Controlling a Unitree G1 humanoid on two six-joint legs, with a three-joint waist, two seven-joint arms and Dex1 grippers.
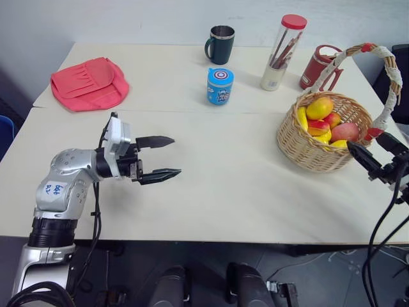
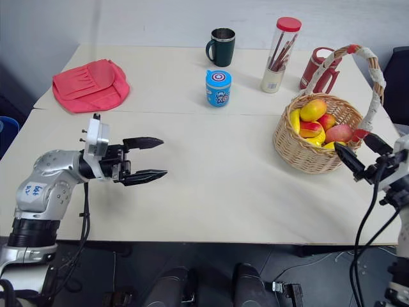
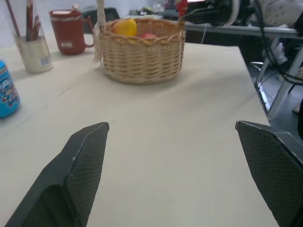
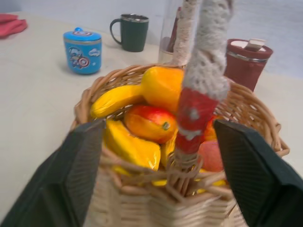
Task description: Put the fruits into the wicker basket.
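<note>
Since no fruit lies loose on the desk (image 1: pixel 211 192), the task looks close to done: the wicker basket (image 1: pixel 313 150) at the right side already holds the mango (image 4: pixel 163 87), sitting high near the middle, and the banana (image 4: pixel 116 99), whose long axis runs along the rim on the side toward the blue can (image 1: pixel 220 86), among smaller red and yellow fruits. The right gripper (image 1: pixel 374 157) is the nearer one, just beside the basket's near wall by the handle (image 1: pixel 388 70); its fingers are spread wide and empty, either side of the handle's red end in the right wrist view. The left gripper (image 1: pixel 160 157) hovers over the bare desk well apart from the basket, pointing toward it, fingers released and empty.
</note>
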